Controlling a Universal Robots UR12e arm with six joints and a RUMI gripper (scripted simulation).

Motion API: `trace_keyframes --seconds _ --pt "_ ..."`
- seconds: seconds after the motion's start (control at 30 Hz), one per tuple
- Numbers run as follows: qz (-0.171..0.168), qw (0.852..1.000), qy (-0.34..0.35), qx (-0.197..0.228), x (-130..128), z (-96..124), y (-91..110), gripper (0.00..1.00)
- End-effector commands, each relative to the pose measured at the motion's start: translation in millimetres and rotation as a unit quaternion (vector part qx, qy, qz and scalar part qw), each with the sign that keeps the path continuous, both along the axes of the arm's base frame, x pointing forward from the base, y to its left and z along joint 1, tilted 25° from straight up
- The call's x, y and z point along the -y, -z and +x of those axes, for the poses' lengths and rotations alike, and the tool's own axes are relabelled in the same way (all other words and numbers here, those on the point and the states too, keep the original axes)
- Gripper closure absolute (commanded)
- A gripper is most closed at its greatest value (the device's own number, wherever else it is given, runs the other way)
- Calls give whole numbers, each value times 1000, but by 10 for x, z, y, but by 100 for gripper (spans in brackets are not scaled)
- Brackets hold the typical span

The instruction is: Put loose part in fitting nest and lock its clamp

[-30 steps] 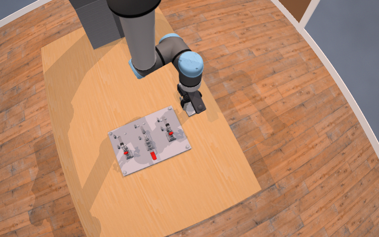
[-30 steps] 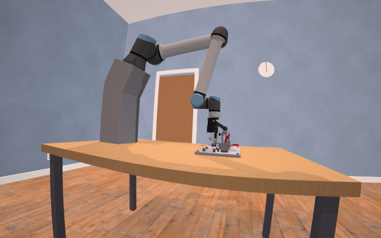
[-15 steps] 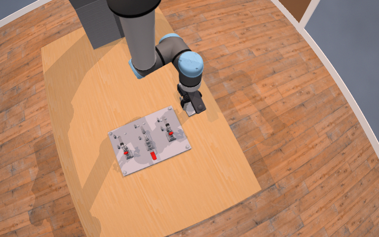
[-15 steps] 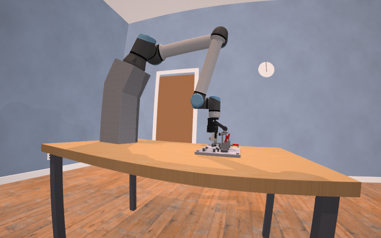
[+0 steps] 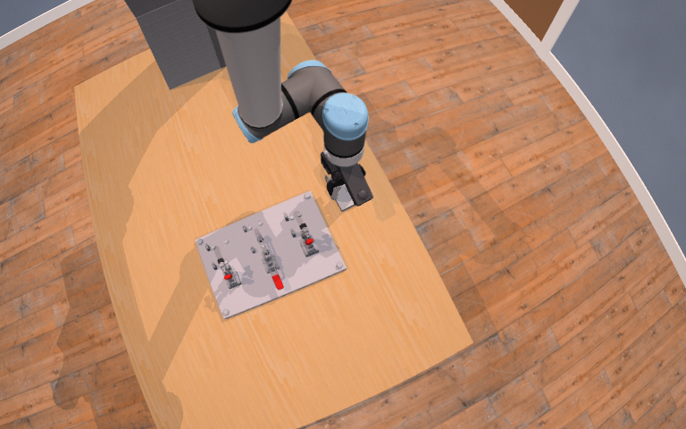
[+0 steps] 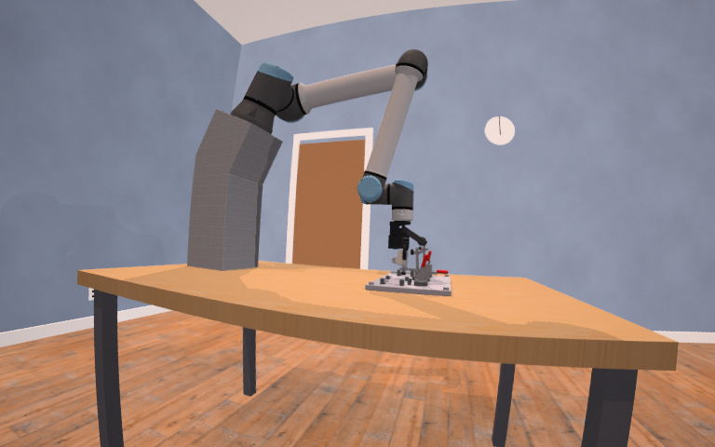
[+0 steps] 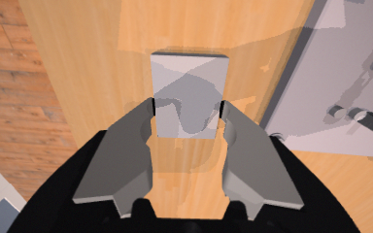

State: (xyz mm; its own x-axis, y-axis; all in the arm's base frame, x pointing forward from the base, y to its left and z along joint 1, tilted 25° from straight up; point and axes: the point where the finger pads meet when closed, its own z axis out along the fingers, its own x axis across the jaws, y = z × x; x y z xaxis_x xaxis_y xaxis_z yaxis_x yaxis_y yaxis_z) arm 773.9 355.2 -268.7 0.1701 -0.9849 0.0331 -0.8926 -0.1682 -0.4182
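Top view: we see the black two-jaw gripper (image 5: 347, 196) (image 6: 404, 267) (image 7: 187, 100) closed around a flat grey rectangular part (image 5: 345, 199) (image 7: 189, 92), over the pale wooden table (image 5: 354, 323) (image 6: 316, 300) (image 7: 97, 78). Both are just beside one corner of the grey fixture plate (image 5: 305, 268) (image 6: 408, 289) (image 7: 316, 107), outside its nests. On the plate we count three metal toggle clamps with red handles; the middle handle (image 5: 277, 281) reaches toward the plate's edge.

Exterior view: the fingers point down behind the clamps, and we cannot tell whether the part touches the table. A round white clock (image 6: 499, 130) hangs on the wall; any lettering on the arm is too small for us to read.

Wrist view: we see the part between the fingertips, pinched by its two long sides, its far end reaching beyond them.

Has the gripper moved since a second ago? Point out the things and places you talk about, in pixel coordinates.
No. In the top view the gripper (image 5: 345, 194) (image 6: 403, 264) (image 7: 187, 100) sits at the same spot beside the plate's (image 5: 263, 298) (image 6: 408, 291) (image 7: 311, 104) upper right corner, no visible shift.
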Motion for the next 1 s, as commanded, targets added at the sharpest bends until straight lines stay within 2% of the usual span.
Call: trace_keyframes --seconds 0.0,0.47,0.97 --pt "0 1000 0 0 -3 2 -7 100" --pt "0 1000 0 0 1 -38 -94 100" --pt "0 1000 0 0 23 -256 -566 100"
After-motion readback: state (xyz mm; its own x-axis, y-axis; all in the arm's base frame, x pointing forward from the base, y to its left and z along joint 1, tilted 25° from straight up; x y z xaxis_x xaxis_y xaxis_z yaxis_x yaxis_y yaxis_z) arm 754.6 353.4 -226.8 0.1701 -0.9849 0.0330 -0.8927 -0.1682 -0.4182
